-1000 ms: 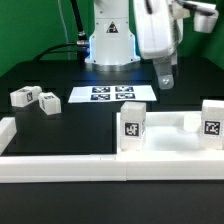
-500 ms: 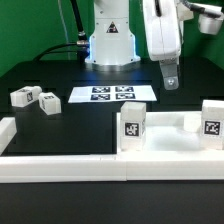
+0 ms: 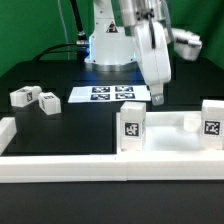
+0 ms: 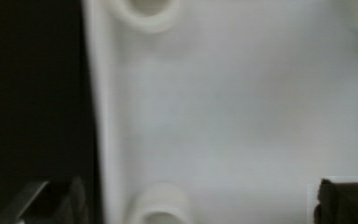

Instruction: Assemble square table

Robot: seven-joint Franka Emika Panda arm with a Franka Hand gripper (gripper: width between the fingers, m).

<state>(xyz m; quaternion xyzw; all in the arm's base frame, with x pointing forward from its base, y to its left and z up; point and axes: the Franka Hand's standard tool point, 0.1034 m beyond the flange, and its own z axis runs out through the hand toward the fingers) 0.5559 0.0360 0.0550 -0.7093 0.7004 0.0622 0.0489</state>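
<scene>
My claw [image 3: 157, 96] hangs wide open, empty, over the table top [image 3: 170, 146] lying on the counter [image 3: 60, 128]. Next, I think, I reach down to the table top.

In the exterior view the light is bright and even, seemingly from above, with little shadow. The black counter [image 3: 60, 125] stays dark and matte, while the white border wall [image 3: 100, 168] along its near edge is almost blown out. A blue glow sits on my base [image 3: 108, 45]. My arm [image 3: 152, 50] is smeared. The wrist view is soft throughout: the white panel [image 4: 229, 120] looks washed, its sockets hazy, and my fingers [image 4: 34, 200] are dark blurs.
</scene>
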